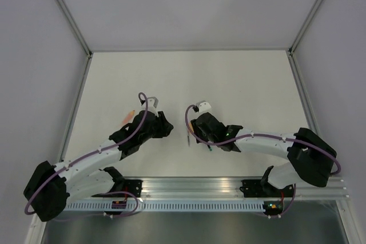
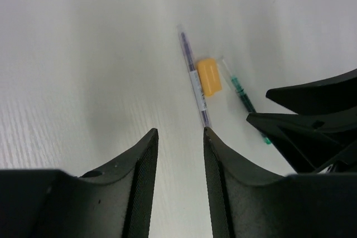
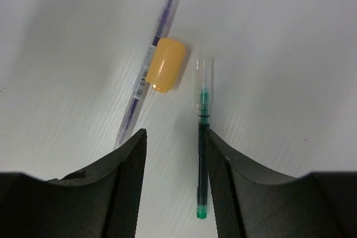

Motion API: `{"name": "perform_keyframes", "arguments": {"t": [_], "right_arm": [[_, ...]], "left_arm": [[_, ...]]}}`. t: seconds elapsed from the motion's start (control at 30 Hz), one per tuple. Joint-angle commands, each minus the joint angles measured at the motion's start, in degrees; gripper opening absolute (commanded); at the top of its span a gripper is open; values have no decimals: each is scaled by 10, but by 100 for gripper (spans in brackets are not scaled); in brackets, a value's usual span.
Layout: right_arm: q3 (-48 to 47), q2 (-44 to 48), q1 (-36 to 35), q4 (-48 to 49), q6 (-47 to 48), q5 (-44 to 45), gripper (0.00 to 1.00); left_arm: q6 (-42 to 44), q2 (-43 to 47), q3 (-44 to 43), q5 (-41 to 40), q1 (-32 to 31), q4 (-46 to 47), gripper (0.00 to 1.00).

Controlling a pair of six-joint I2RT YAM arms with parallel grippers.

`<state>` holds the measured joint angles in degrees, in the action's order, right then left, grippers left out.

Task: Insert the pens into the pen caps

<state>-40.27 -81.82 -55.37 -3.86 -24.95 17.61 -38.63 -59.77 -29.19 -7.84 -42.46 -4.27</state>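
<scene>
Right gripper (image 3: 175, 135) and left gripper (image 2: 179, 132) are standing open, empty; we are centring the green pen (image 3: 202, 137) in the right jaws before closing.

Glossy orange plastic cap (image 3: 166, 65); beside it a clear-plastic purple pen (image 3: 162, 26) and green pen (image 3: 202, 115); matt white desk (image 3: 67, 54); matt black right tool (image 3: 175, 132).

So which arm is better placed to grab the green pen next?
Right. The green pen lies between the right gripper's open fingers, close beside one. The left gripper is open too, but it sits nearer the purple pen, the green one off to its side.
</scene>
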Motion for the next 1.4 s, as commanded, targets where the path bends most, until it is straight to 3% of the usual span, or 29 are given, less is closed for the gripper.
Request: {"name": "perform_keyframes", "arguments": {"t": [0.0,0.17,0.33,0.6,1.37], "right_arm": [[-59,-15,2,6,7,-2,52],[-109,-80,2,-9,-4,0,49],[-161,-142,1,-33,-8,8,46],[-179,-167,2,-57,-19,45,44],[-199,-221,3,-62,-10,57,40]], "left_arm": [[27,46,0,-46,0,1,45],[61,104,4,-27,1,-4,47],[69,170,31,-78,1,-14,52],[63,292,70,-132,0,-31,57],[61,301,70,-139,0,-42,58]]}}
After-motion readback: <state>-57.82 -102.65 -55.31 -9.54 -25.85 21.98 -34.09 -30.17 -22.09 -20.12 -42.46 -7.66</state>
